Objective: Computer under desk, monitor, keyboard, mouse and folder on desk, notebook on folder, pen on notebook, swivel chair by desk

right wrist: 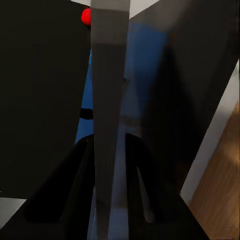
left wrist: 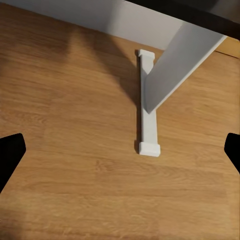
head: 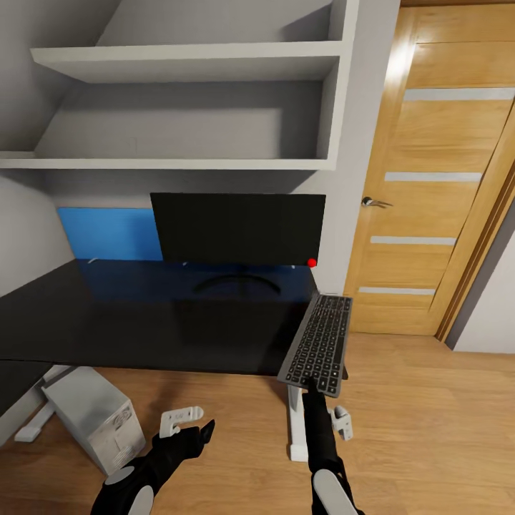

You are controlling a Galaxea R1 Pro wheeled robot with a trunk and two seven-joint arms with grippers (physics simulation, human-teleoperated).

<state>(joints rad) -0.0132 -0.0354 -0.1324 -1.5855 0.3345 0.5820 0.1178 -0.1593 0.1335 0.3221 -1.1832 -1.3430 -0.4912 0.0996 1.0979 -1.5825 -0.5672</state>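
surface (head: 129, 322): black, below grey shelves (head: 186, 61), beside a wooden door (head: 436, 179)
monitor (head: 237, 227): stood at the back
keyboard (head: 320, 343): overhung the right edge
right tool (head: 312, 386): clenched on keyboard's near end
left tool (head: 192, 429): released, low over floor

A light-wood plank floor (head: 429, 422) fills the lower part of the head view and appears again in the left wrist view. To the right stands a closed wooden door (head: 436, 186) in a warm honey tone, crossed by four pale horizontal strips, with a silver lever handle (head: 373, 202) on its left edge and a matching wooden frame (head: 478, 236) on its right. Above, fixed to the grey wall (head: 25, 222), are two pale grey shelves (head: 186, 61), one over the other, closed on the right by an upright side panel (head: 336, 79). Low on the wall sits a bright blue panel (head: 107, 233).
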